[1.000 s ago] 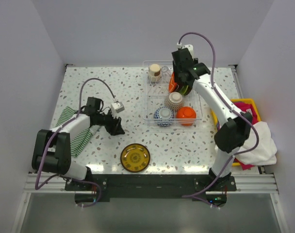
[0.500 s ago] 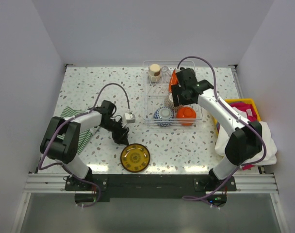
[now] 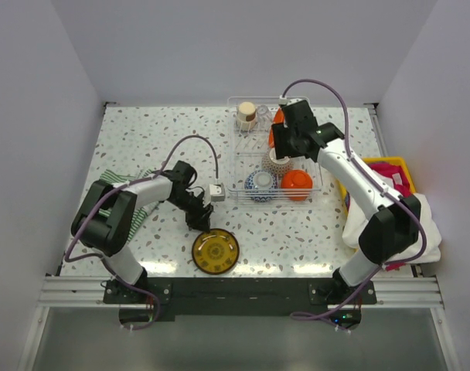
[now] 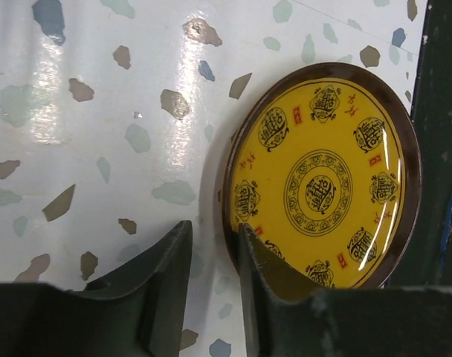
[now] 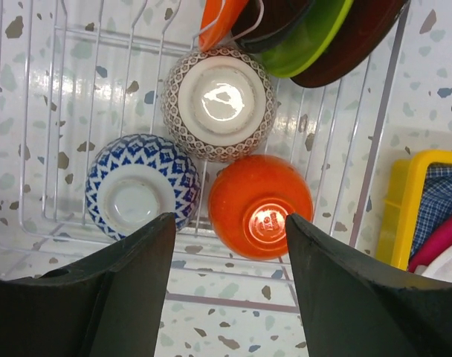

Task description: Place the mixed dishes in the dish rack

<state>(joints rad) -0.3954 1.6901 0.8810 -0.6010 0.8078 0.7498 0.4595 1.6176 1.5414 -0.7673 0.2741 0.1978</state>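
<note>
The dark red plate with a yellow gold-patterned face lies flat near the table's front edge; it also shows in the left wrist view. My left gripper is at its back rim, jaws narrowly open, one finger on the table and one finger over the rim. The dish rack holds upside-down bowls: blue-white, orange, brown-patterned. Lime green plate and black plate stand upright in it. My right gripper hangs wide open and empty above the bowls.
A beige cup and a glass stand at the rack's far left. The green-white striped cloth lies at the left. The yellow bin of cloths and a white cloth are at the right.
My left gripper has moved right and nearer, from just behind the plate to its back rim. My right gripper has come back from the upright plates to above the bowls.
</note>
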